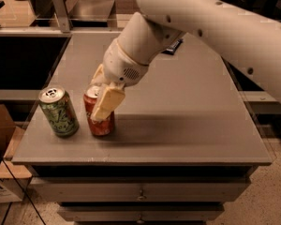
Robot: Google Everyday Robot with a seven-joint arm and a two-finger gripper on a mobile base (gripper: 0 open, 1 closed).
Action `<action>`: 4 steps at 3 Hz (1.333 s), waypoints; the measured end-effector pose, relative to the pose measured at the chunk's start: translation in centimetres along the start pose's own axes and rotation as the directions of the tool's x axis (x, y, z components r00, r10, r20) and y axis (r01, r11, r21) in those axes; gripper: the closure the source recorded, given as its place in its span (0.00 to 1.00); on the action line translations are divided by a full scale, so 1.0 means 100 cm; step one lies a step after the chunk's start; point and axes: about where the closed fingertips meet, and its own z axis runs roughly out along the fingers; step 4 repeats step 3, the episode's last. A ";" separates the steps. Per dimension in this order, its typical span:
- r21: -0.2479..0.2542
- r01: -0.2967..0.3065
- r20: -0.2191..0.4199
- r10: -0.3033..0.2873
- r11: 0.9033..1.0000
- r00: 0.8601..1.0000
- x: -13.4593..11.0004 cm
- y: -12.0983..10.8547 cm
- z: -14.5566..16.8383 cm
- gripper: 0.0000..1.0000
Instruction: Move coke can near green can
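The red coke can [101, 121] stands upright on the grey table [187, 125], near its front left. My gripper [102, 97] is opening around the coke can, with one cream finger [107, 103] across its front and the other behind it. The light green can [59, 111] stands upright just left of the coke can, with a small gap between them. The white arm reaches in from the upper right.
A small dark object [172, 47] lies at the back of the table, partly hidden by the arm. A cardboard box [1, 139] sits on the floor at the left. Drawers [140, 193] run below the table's front edge.
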 end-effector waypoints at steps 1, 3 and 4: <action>0.002 0.032 -0.009 -0.032 0.999 0.999 -0.012 0.002 0.008 0.15; 0.040 0.068 -0.014 -0.068 0.997 0.998 -0.026 0.006 0.000 0.00; 0.040 0.068 -0.014 -0.068 0.997 0.998 -0.026 0.006 0.000 0.00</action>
